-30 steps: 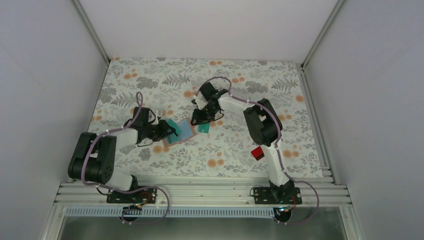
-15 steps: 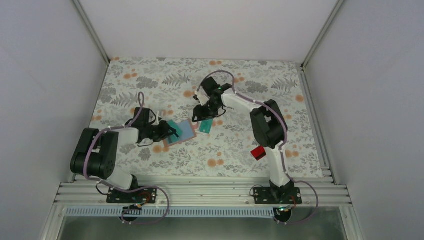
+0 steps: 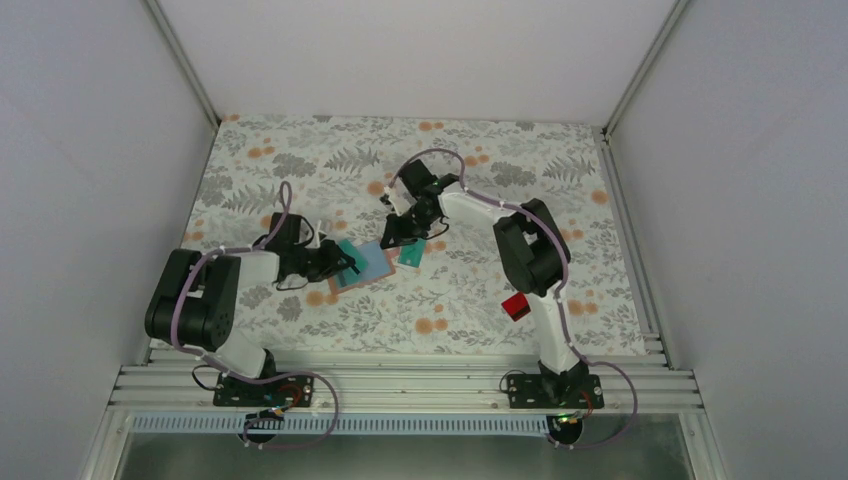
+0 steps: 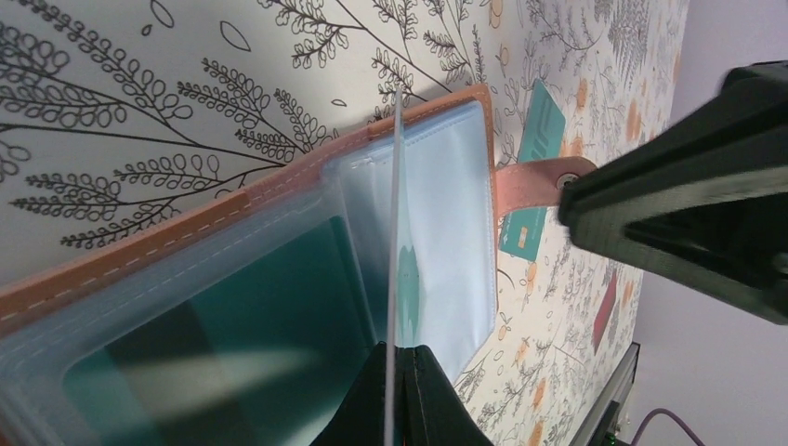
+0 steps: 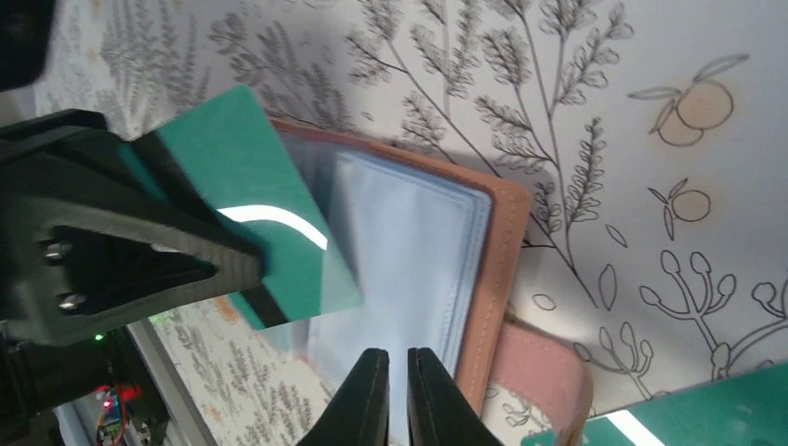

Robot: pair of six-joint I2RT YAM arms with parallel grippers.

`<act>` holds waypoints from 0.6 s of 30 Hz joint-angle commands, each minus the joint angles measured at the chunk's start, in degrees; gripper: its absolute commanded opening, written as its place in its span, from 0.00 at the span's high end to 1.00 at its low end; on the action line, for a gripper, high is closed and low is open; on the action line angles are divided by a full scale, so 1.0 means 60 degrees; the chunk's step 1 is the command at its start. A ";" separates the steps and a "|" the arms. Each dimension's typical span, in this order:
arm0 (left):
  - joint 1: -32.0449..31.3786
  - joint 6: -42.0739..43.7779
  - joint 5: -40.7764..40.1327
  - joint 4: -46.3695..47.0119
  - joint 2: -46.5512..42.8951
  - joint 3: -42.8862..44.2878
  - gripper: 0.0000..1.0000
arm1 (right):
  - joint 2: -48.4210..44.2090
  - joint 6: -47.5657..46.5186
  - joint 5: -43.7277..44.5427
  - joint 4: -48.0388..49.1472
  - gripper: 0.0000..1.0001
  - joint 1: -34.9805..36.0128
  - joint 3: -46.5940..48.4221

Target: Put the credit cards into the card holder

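The card holder lies open mid-table, tan-brown with clear sleeves. My left gripper is shut on a teal credit card, which shows edge-on between its fingertips, its front edge over the sleeves. My right gripper is at the holder's far side. Its jaws are almost together over a clear sleeve, with nothing between them. Another teal card lies flat just right of the holder, and a red card lies further right, beside the right arm.
The holder's pinkish strap with a snap sticks out toward the loose teal card. The floral cloth covers the table. Grey walls close in the left, right and back sides. A metal rail runs along the near edge.
The right gripper went from partly open to almost closed over the holder's sleeve, shifting slightly. The left gripper held the teal card at the holder throughout.
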 commanded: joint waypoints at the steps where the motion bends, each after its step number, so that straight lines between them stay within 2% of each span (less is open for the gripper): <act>1: 0.0017 0.0329 0.0110 -0.0166 0.0288 0.0158 0.98 | 0.0493 0.0139 -0.0086 0.0404 0.94 0.0080 -0.0242; 10: 0.0031 0.0716 0.0012 -0.1131 0.0575 0.0455 0.98 | 0.0816 0.0313 0.1169 0.0612 0.96 0.0069 -0.0835; 18: 0.0117 0.0704 -0.0018 -0.1982 0.0906 0.0596 0.98 | 0.0718 0.0422 0.1424 0.0661 0.96 0.0067 -0.1195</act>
